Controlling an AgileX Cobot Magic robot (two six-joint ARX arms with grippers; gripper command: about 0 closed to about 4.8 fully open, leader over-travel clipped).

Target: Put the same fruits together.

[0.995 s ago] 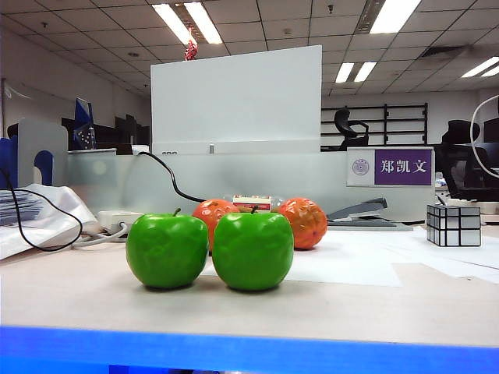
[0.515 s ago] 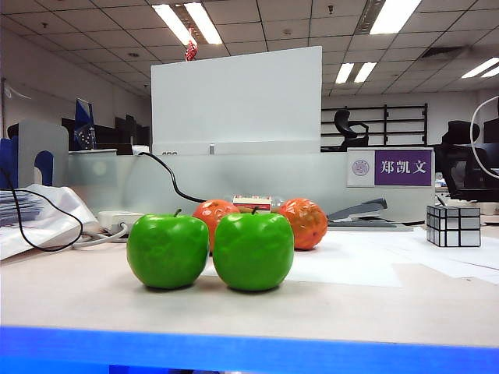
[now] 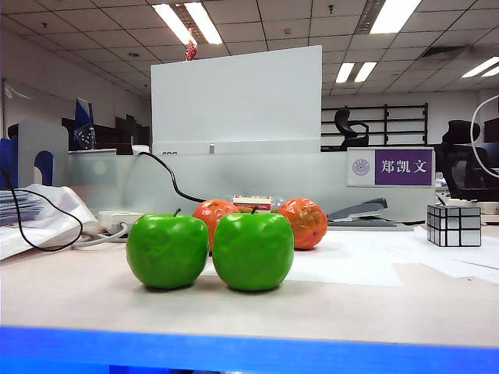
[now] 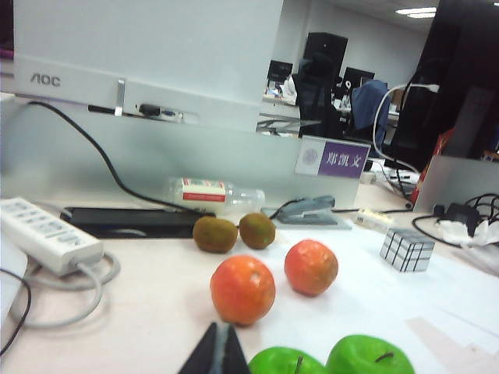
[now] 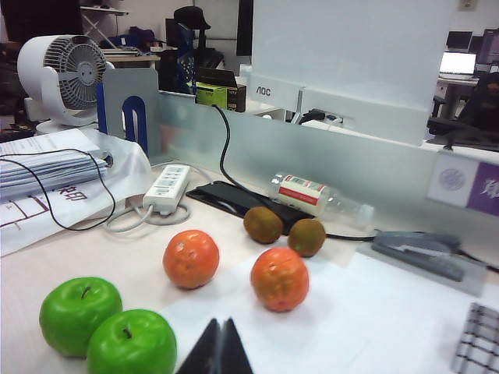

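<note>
Wrist views showed both claws, left (image 4: 217, 351) and right (image 5: 219, 347), pinched tight and holding nothing, pulled back on the near side of the apples (image 4: 335, 362), with oranges (image 4: 242, 289) farther off and kiwis (image 4: 234, 232) farthest, each pair already together

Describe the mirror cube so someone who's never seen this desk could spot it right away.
Start at the white monitor, then move right past the purple name plate and grey stapler. The mirror cube stands alone on white paper, apart from the fruit. It is the only boxy, silver, gridded object there.
</note>
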